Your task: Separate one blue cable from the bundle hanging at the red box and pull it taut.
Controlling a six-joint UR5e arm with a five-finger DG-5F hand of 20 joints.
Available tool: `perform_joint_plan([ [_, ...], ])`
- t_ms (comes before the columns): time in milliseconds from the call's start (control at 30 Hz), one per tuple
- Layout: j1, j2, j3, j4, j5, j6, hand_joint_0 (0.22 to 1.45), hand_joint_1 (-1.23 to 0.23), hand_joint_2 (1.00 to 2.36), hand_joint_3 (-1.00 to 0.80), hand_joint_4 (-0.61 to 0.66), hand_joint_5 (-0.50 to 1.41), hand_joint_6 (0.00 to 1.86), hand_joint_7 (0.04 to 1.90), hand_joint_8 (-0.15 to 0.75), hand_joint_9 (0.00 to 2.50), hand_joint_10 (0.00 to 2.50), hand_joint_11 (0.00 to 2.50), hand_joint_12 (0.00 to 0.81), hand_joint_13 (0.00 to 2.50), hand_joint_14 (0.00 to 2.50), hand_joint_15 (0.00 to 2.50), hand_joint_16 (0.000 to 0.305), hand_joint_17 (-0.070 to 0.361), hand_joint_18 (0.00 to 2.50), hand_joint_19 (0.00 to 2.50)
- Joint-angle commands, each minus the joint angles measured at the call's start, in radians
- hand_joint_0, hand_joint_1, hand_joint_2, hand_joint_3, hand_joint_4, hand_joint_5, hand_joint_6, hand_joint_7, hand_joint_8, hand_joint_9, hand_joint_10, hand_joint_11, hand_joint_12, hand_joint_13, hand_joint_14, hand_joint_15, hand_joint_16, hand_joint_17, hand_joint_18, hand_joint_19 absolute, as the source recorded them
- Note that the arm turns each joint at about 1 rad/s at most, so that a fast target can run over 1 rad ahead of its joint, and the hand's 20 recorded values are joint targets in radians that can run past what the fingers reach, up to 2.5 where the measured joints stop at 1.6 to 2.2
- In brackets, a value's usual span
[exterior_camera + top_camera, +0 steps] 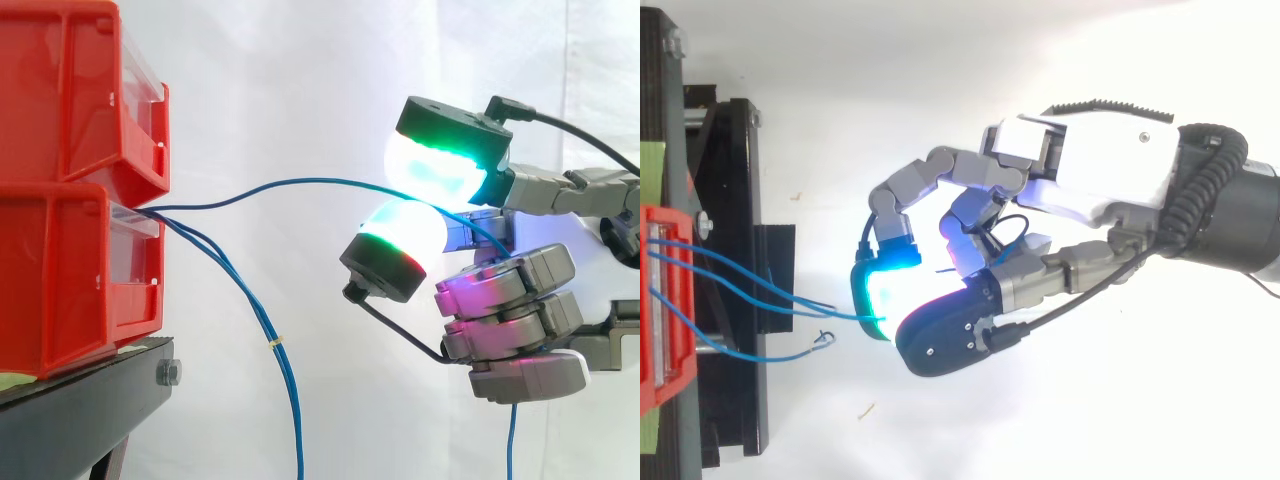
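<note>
Fingers (430, 170) seemingly around blue cable (300, 182), contact point out of sight.

Hand (1080, 185) is seen w/ a white shell over the palm, a ridged black strip along one edge and a small screw set in the shell. Fingers (925, 182) are built from grey blocky segments, rounded at the links. Pads (432, 170) are shown as thick translucent domes, lit white w/ cyan-green; a 2nd dome carries a green and a red band. Each is backed by a black cap (945, 338), approx. oval, dotted w/ small silver screws. A magenta tint is seen on the grey segments nr the palm. Wrist (1240, 225) is dark grey, cylindrical.
</note>
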Motion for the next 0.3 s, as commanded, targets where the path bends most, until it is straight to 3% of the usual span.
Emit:
perform_joint_plan([
  [0,0.000,0.000,0.001,0.000,0.000,0.000,0.73,-0.84,1.01,-0.06,-0.26,-0.14,0.93,1.41,0.326,1.01,1.25,1.38,0.357,0.90,2.01,1.36,0.040,0.090,1.29,1.44],
  [267,0.000,0.001,-0.001,0.000,0.000,0.000,0.73,-0.84,1.01,-0.06,-0.26,-0.14,0.93,1.41,0.325,1.01,1.24,1.40,0.356,0.90,2.01,1.36,0.040,0.089,1.29,1.44],
])
